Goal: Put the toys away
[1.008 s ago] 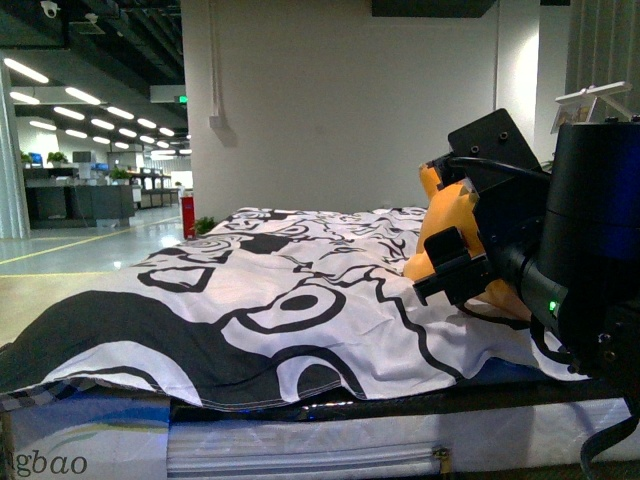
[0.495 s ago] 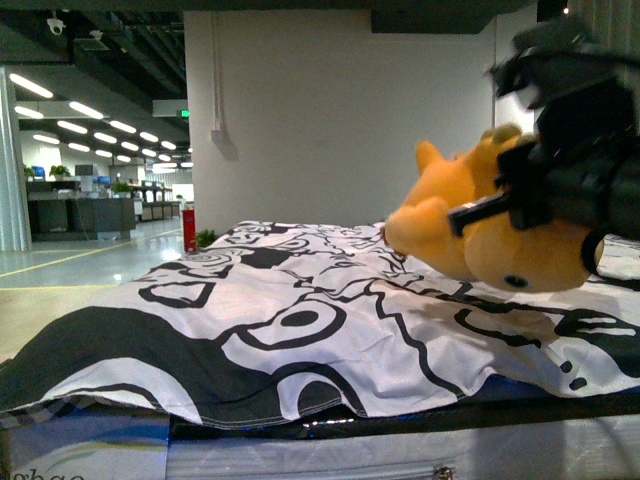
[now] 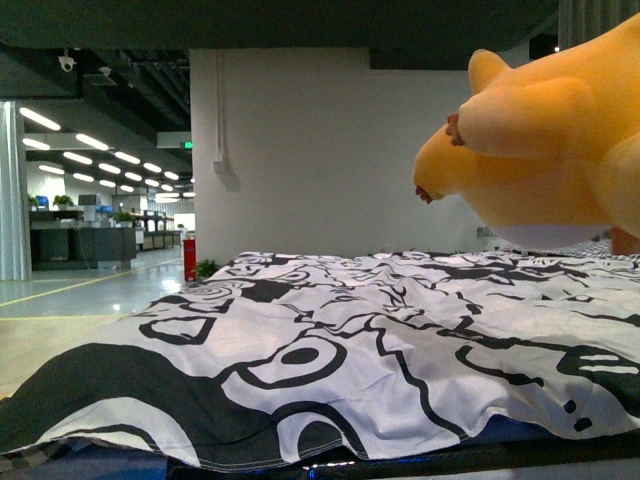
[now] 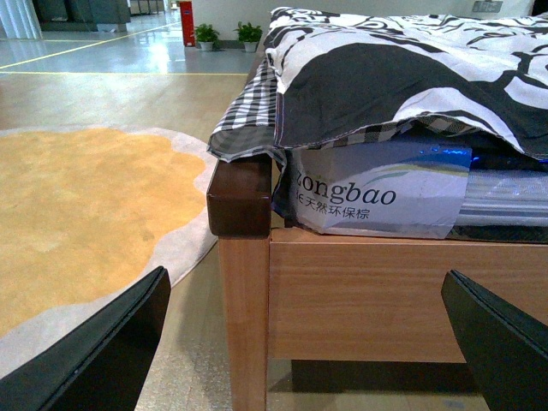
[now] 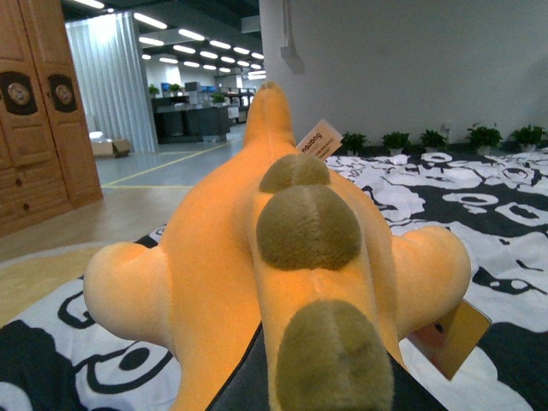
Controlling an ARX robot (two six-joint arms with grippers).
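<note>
The plush toy (image 3: 540, 150), orange-yellow and soft, hangs in the air at the upper right of the front view, well above the bed cover (image 3: 350, 340). In the right wrist view the plush toy (image 5: 291, 257) fills the middle, with olive-brown bumps along its back and a paper tag (image 5: 315, 137) near its far end. My right gripper (image 5: 300, 381) is shut on the toy; only a strip of black shows under the plush. My left gripper (image 4: 300, 351) stands open low beside the bed, its black fingers (image 4: 94, 360) wide apart with nothing between them.
A black-and-white patterned cover lies over the bed (image 4: 368, 291), which has a wooden frame and a corner post (image 4: 242, 257). An orange rug (image 4: 77, 205) lies on the floor beside it. A brown wardrobe (image 5: 43, 111) stands by the bed. An open office hall (image 3: 90, 230) lies beyond.
The plush toy has risen off the bed cover and come closer to the front camera. The right arm, in view before, has left the front view.
</note>
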